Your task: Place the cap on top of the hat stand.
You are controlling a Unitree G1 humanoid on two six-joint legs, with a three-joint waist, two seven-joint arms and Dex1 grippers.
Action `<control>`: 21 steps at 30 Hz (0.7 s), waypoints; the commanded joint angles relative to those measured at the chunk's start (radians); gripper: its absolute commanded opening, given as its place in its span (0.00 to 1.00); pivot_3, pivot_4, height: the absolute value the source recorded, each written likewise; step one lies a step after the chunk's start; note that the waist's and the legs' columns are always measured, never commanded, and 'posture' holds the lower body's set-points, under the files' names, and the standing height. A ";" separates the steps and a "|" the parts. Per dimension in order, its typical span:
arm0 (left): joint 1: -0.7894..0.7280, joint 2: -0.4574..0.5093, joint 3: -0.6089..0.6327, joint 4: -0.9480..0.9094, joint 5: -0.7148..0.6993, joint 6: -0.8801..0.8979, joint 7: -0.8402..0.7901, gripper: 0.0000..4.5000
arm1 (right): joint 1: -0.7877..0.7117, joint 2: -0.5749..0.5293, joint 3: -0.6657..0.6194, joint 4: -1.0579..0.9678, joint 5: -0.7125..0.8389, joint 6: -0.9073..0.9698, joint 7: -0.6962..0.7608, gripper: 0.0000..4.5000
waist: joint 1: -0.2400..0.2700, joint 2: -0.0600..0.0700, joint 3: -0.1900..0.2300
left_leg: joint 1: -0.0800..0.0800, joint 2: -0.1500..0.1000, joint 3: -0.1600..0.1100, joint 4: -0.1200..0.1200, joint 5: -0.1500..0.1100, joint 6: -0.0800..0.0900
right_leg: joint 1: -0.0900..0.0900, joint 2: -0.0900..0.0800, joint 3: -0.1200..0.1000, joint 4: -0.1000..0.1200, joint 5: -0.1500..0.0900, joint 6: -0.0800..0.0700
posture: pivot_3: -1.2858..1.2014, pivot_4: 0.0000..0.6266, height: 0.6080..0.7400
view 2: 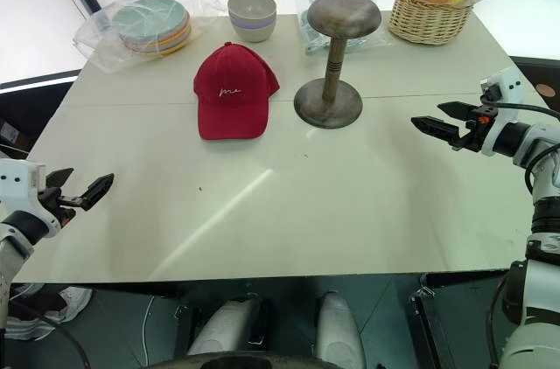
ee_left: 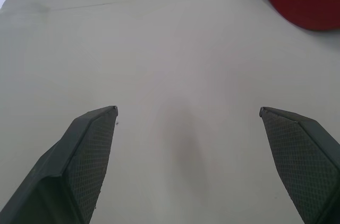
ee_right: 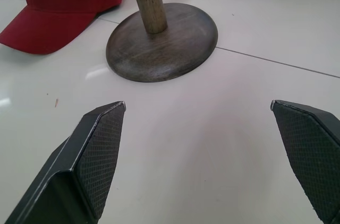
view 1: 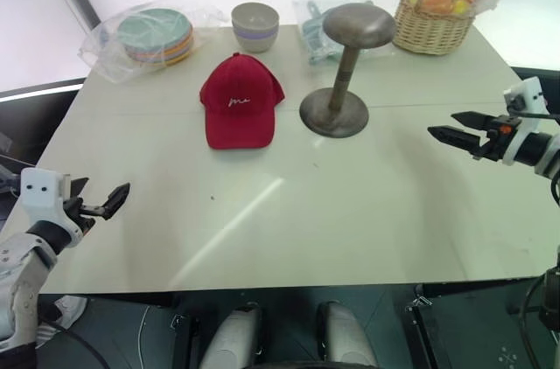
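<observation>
Resting flat on the pale surface (view 1: 350, 212), the red fabric cap (view 1: 239, 102) lies beside the grey-brown mushroom-topped hat stand (view 1: 344, 67).
Left pincer (view 1: 103, 200) and right pincer (view 1: 455, 128) both gape wide, empty.

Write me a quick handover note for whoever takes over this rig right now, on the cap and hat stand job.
Left gripper: open, empty, over the table's near left edge.
Right gripper: open, empty, above the table right of the hat stand, pointing toward it.
Cap: lying flat on the table, brim toward the robot, just left of the stand's base, not touching it.
Done: nothing yet; stand top is bare.
Left: grasp the cap, lift it, set it on the stand's top.
</observation>
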 commanded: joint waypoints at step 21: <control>-0.013 0.034 0.018 -0.016 0.017 -0.011 0.008 1.00 | -0.031 0.004 -0.003 -0.020 -0.009 -0.029 -0.004 1.00 | 0.000 0.000 0.000 | 0.000 0.000 0.000 0.000 0.000 0.000 | 0.000 0.000 0.000 0.000 0.000 0.000 | 0.52 0.24 1.00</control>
